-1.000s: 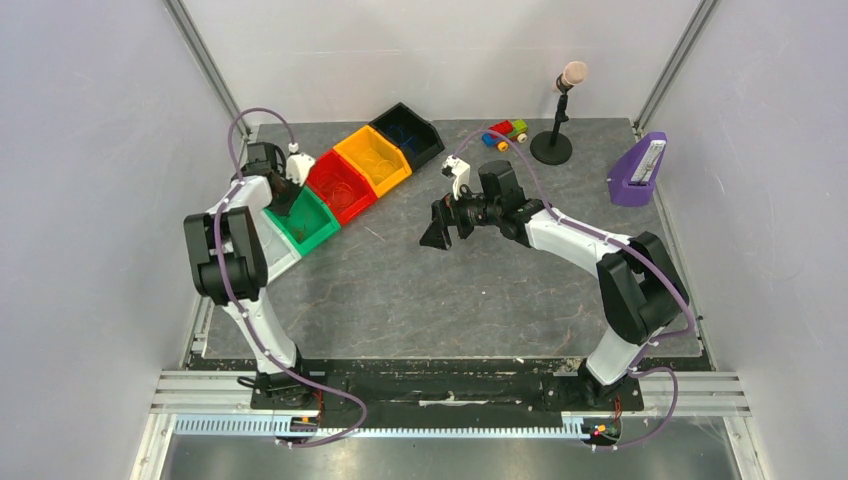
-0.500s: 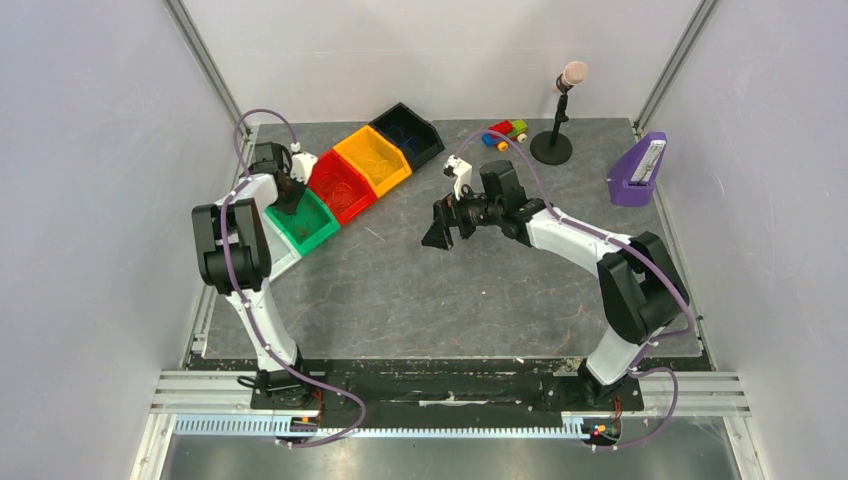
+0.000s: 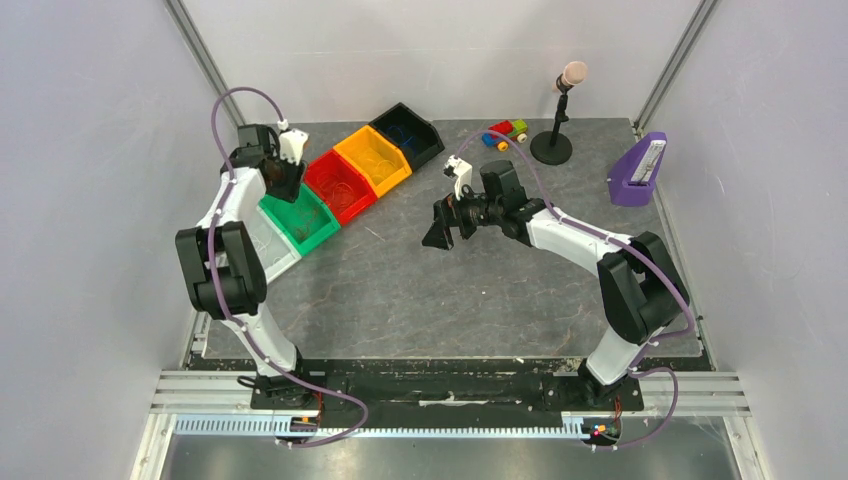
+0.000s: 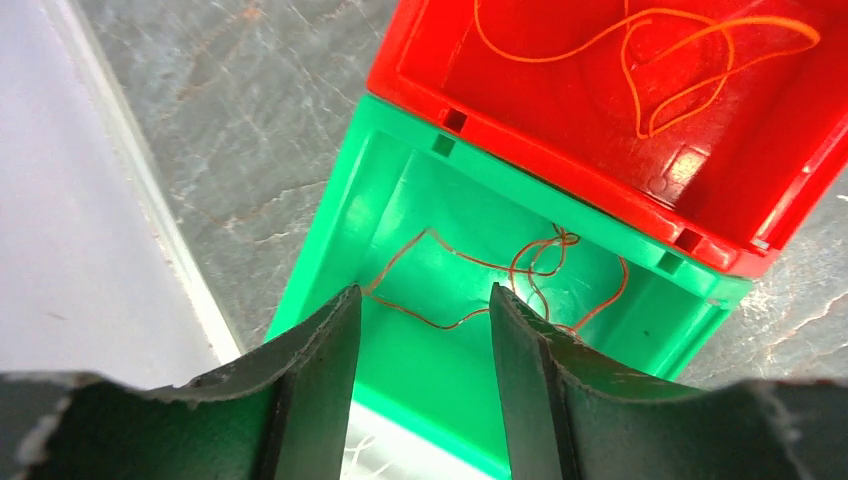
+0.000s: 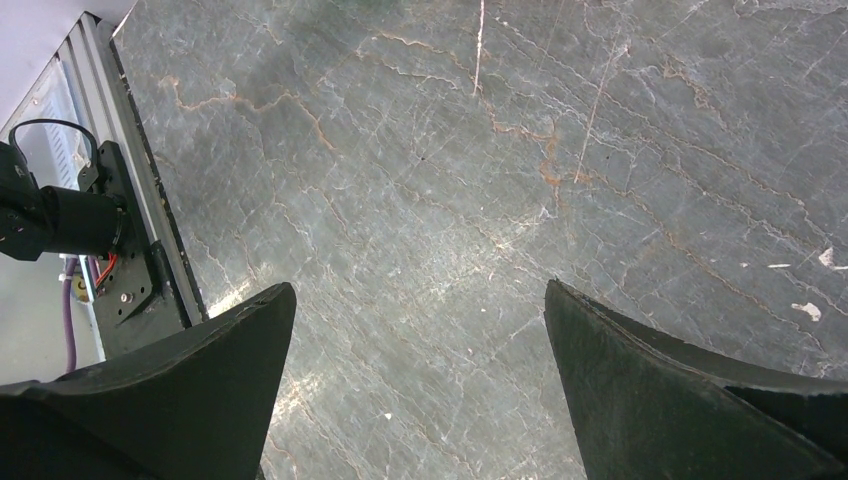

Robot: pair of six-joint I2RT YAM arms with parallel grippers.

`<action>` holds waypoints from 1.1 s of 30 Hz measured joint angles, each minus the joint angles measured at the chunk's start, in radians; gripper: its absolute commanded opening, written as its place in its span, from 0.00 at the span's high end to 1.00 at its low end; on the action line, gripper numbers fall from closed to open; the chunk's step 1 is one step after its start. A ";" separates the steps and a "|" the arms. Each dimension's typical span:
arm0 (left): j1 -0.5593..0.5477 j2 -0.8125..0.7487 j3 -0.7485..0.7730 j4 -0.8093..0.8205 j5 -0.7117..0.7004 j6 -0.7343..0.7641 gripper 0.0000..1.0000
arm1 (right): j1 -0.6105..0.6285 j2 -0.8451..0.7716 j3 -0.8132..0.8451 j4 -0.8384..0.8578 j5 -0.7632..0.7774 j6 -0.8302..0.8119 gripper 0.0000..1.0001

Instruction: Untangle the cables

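The left hand is held over the green bin at the far left of the tabletop. It is released: the jaws stand apart and nothing is seen between them. A thin red cable lies loose on the floor of the green bin, kinked and looped on itself near one end, directly below the parted jaws. In the adjoining red bin an orange cable is laid in open curls. An orange bin and a black bin follow in the same row; pale orange cable and blue cable, respectively, can be made out in them from the overhead view. The right hand hangs over bare tabletop near the middle, jaws spread wide, empty. No tangle of cables is found on the tabletop in any view. The step in hand is judged to be the deposit of one separated strand into its bin, with the drop apparently complete since the cable rests free of the fingers. Task is judged to be far along, possibly in its last strands. For the next move, the left hand would need to be lifted straight up, clear of the bin walls, without the loop being snagged; any remaining strand must then be located, and a fine pinch will be required on such thin wire.
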 measured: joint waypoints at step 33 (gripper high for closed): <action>-0.425 -0.265 0.153 -0.261 0.101 -0.339 0.21 | -0.505 -0.455 -0.298 -0.082 0.188 -0.177 0.02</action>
